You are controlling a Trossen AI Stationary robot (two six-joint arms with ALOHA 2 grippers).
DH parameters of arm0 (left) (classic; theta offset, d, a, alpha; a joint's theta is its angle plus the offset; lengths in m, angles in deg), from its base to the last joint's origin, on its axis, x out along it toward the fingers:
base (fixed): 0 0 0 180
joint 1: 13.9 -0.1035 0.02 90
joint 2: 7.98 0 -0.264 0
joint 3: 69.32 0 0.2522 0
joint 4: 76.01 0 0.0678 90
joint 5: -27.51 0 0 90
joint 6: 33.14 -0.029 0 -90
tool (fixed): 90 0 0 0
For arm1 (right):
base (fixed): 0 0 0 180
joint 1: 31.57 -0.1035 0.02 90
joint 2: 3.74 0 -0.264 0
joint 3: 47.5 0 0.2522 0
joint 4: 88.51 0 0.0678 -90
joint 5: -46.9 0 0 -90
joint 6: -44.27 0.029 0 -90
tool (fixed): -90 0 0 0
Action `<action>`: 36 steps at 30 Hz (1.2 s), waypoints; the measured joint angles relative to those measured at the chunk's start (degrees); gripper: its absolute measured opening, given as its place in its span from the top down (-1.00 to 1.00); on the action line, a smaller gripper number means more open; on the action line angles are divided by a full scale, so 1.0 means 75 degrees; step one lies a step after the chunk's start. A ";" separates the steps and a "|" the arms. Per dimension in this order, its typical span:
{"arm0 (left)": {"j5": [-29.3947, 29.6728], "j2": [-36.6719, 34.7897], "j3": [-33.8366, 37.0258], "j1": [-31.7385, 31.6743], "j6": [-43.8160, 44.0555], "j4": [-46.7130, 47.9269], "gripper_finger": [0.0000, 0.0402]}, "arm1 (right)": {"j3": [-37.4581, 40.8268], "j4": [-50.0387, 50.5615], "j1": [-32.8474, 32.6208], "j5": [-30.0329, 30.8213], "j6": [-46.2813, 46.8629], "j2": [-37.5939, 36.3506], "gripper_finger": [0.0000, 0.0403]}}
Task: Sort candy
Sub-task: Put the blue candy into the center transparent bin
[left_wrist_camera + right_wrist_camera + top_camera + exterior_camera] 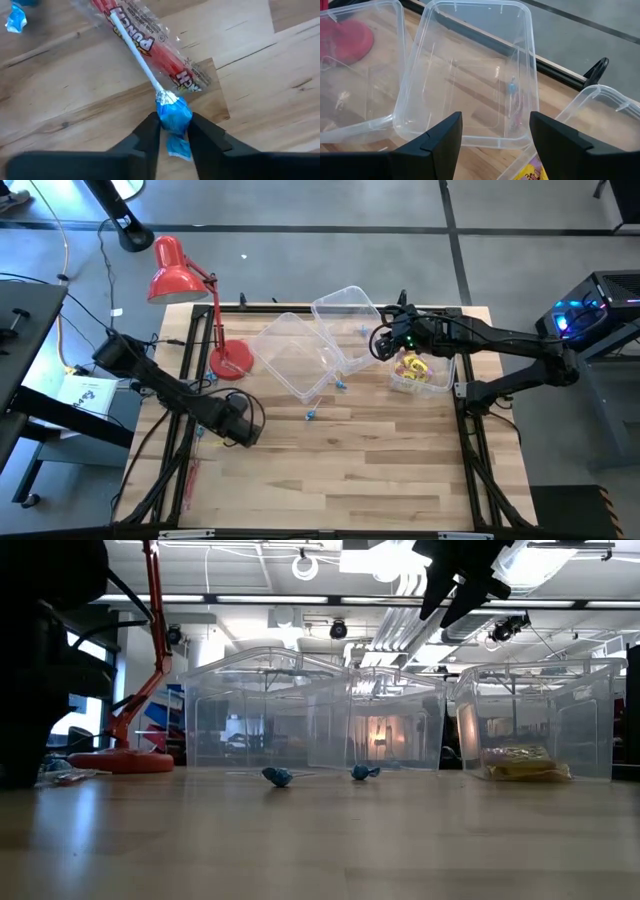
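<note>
While the right gripper [383,340] hangs with its fingers part open and empty above the clear bins [295,355] at the far side of the tabletop [350,460], the left gripper [174,131] is shown low at the near left of the tabletop, its fingers narrowed onto the wrapped head of a blue-wrapped lollipop [173,114]. The white stick of this sweet runs slantwise away from the fingertips, so that its long axis is at an angle to the gripper's reach, and it crosses over a slim red stick candy [150,42] lying flat on the wood. Another blue piece [15,19] is seen well apart. Whether the head is already lifted clear of the wood cannot be judged from the wrist view; it appears to be held.

Two more blue pieces [277,776] lie on the tabletop just in front of the bins. Yellow packets [412,367] are gathered in the rightmost bin [425,380], and a blue piece [511,88] lies in the middle bin [470,75]. The coming lift is judged to call for the stick to clear the red candy beneath it.
</note>
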 joint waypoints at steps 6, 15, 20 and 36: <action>-0.0099 -0.0864 -0.0225 0.0510 -0.0017 0.0387 0.96 | 0.0000 0.0001 0.0000 -0.0022 -0.0009 0.0000 -0.13; 0.0073 -0.2653 -0.0825 0.1459 -0.1480 0.0185 1.00 | 0.0000 -0.0003 0.0000 -0.0032 -0.0055 -0.0003 -0.13; 0.1801 -0.3249 -0.0915 0.1096 -0.3109 -0.1615 1.00 | 0.0000 -0.0118 0.0000 -0.0035 -0.0055 -0.0003 -0.13; 0.0774 -0.1795 -0.1234 -0.3174 -0.6823 -0.6082 1.00 | 0.0003 -0.0770 -0.0003 -0.0646 -0.0055 0.0198 -0.13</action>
